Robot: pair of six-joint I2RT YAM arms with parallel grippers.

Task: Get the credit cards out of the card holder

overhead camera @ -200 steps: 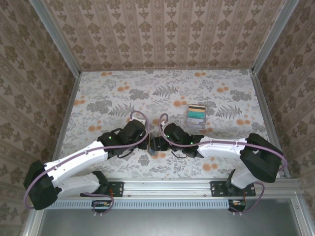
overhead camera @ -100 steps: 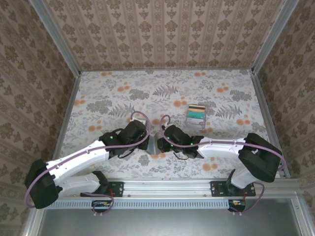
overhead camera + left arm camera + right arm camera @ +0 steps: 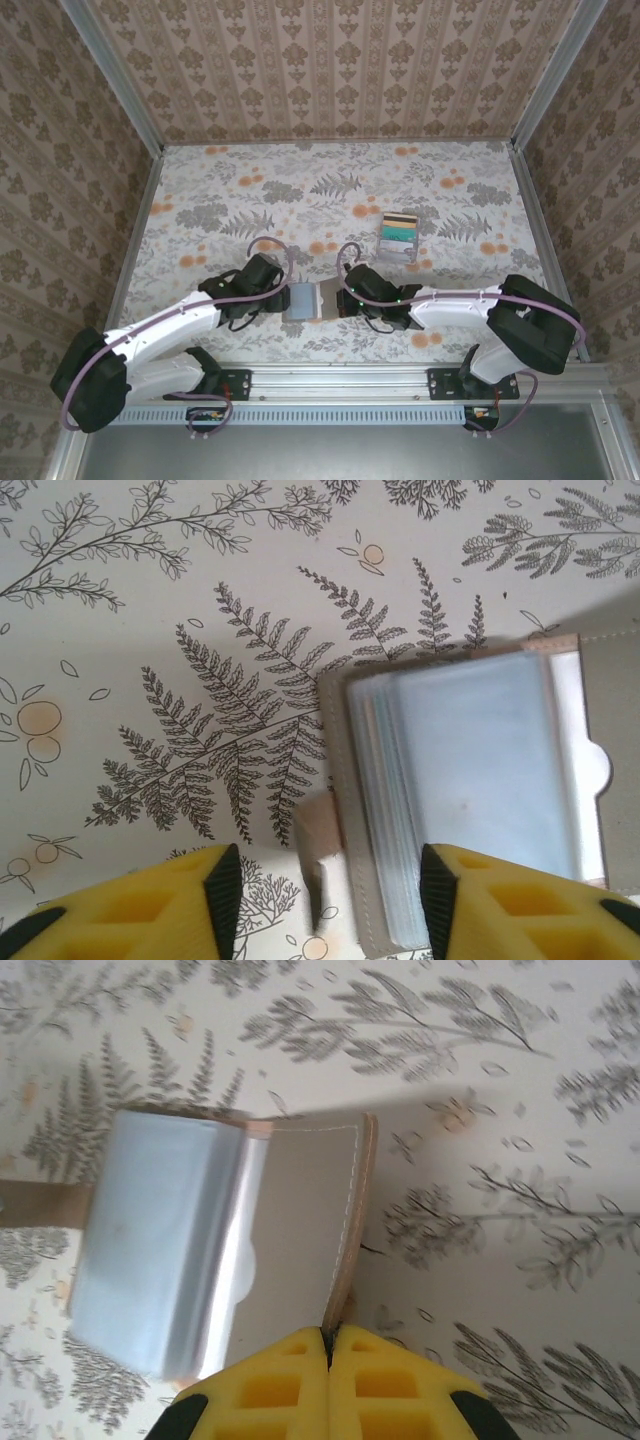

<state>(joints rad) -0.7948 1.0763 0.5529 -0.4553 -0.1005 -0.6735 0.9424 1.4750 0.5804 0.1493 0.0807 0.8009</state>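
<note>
Nearest my bases, my right pincer (image 3: 328, 1345) has just clamped on the taupe flap of the card holder (image 3: 305, 300), while my left pincer (image 3: 330, 875) has sprung apart and let go above its left edge. The holder, a narrow sliver between us a moment ago, now lies spread open on the table, bluish-grey pockets up, so I judge my left is free to go for the credit cards. Farther off stands the clear box (image 3: 398, 236) of stacked cards.

no readable text, logos or numbers anywhere tbh, nothing legible on the open taupe-grey folding card holder (image 3: 305, 300), bluish-grey inner panels plain, clear plastic box of stacked coloured cards (image 3: 398, 236) too small to make out any print
</note>
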